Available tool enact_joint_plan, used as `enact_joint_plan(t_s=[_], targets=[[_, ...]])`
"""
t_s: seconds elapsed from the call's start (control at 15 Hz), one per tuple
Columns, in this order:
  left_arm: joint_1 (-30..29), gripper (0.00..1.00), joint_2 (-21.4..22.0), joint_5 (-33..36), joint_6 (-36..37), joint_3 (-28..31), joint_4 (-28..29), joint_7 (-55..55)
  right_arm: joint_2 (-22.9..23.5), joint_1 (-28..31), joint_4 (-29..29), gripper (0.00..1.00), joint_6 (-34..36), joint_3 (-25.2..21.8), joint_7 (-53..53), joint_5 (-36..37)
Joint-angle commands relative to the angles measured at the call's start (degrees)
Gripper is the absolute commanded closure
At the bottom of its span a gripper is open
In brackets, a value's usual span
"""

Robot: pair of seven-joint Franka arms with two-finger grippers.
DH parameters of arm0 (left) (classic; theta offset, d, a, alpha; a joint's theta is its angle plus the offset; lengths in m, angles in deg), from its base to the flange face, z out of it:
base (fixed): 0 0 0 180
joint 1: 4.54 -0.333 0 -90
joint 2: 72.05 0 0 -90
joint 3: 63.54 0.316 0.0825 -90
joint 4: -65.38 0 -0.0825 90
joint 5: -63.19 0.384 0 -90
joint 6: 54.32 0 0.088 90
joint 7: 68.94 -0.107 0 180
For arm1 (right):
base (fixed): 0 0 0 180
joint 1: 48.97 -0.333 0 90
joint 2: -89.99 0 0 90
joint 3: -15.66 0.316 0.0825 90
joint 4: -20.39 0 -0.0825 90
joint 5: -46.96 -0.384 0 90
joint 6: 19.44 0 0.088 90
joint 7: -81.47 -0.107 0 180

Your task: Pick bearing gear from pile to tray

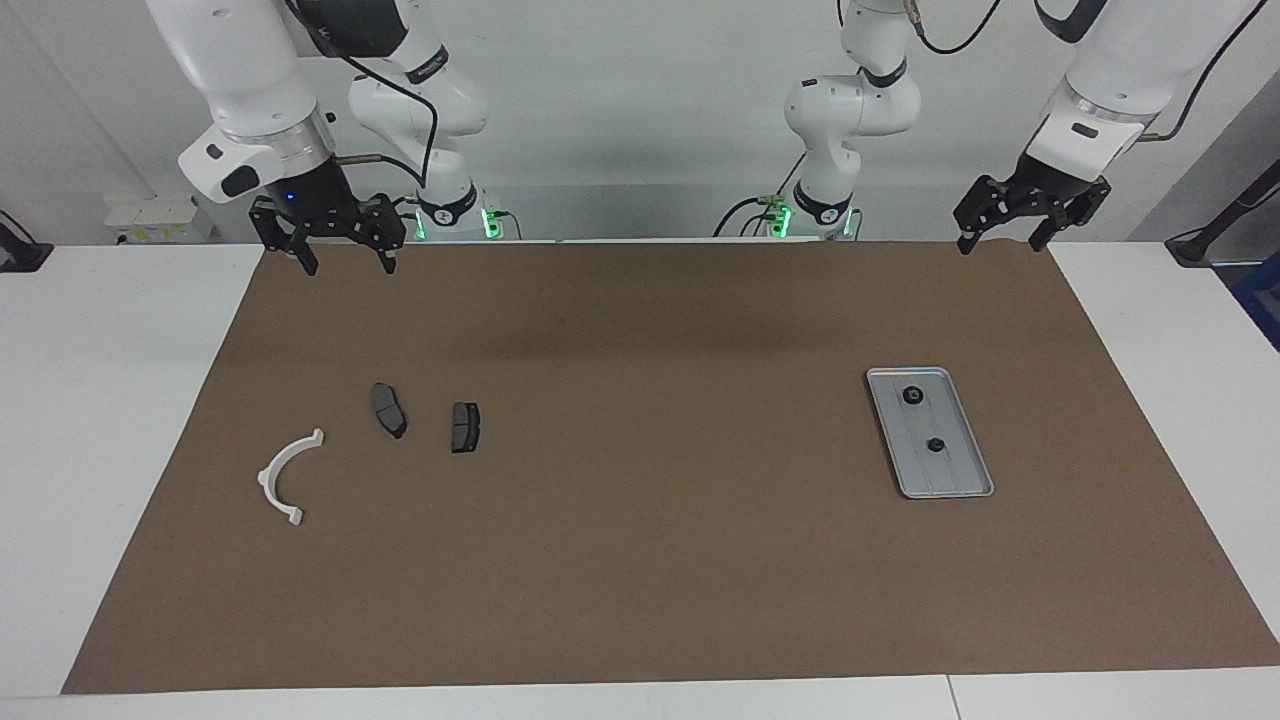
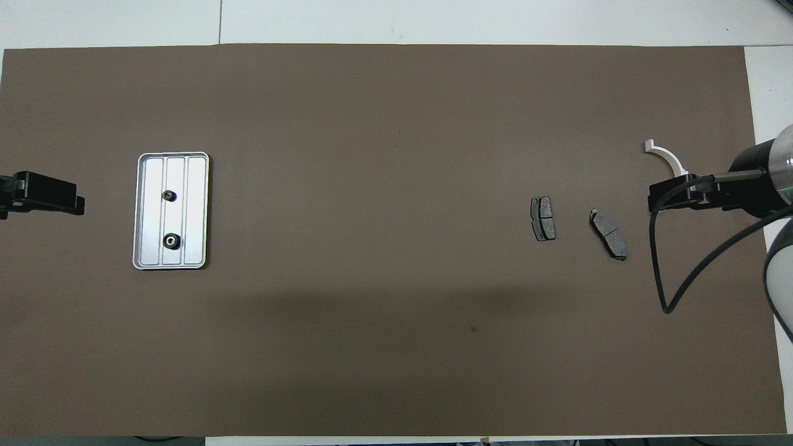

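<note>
The silver ribbed tray (image 1: 955, 478) lies toward the left arm's end of the brown mat, also in the overhead view (image 2: 196, 210). Two small black round gears (image 1: 912, 396) (image 1: 936, 445) sit in it. The pile toward the right arm's end holds a white curved bracket (image 1: 288, 477) and two dark brake pads (image 1: 389, 410) (image 1: 466, 427). No black round piece shows among them. My right gripper (image 1: 345, 262) hangs open and empty high above the right arm's end of the mat, near the bracket. My left gripper (image 1: 1003, 240) hangs open and empty high above the middle of the mat's short edge beside the tray.
The brown mat (image 1: 640, 560) covers most of the white table (image 1: 100, 400). The right arm's black cable (image 2: 675, 291) hangs over the mat near the brake pads (image 2: 543, 218) (image 2: 608, 233). The bracket (image 2: 666, 156) lies partly under the right gripper (image 2: 658, 201) in the overhead view.
</note>
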Motion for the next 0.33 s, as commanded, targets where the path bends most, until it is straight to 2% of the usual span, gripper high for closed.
enact_joint_plan(t_s=[0.0,0.27], targets=[[0.1,0.00,-0.1,-0.2,1.4,0.3,-1.2,-1.0,-0.5,1.0,-0.4,0.00,-1.1,0.5,0.9,-1.6],[0.3,0.00,0.2,-0.2,0.9,0.3,-1.0,-1.1,-0.5,1.0,-0.4,0.00,-1.0,0.6,1.0,-1.6]])
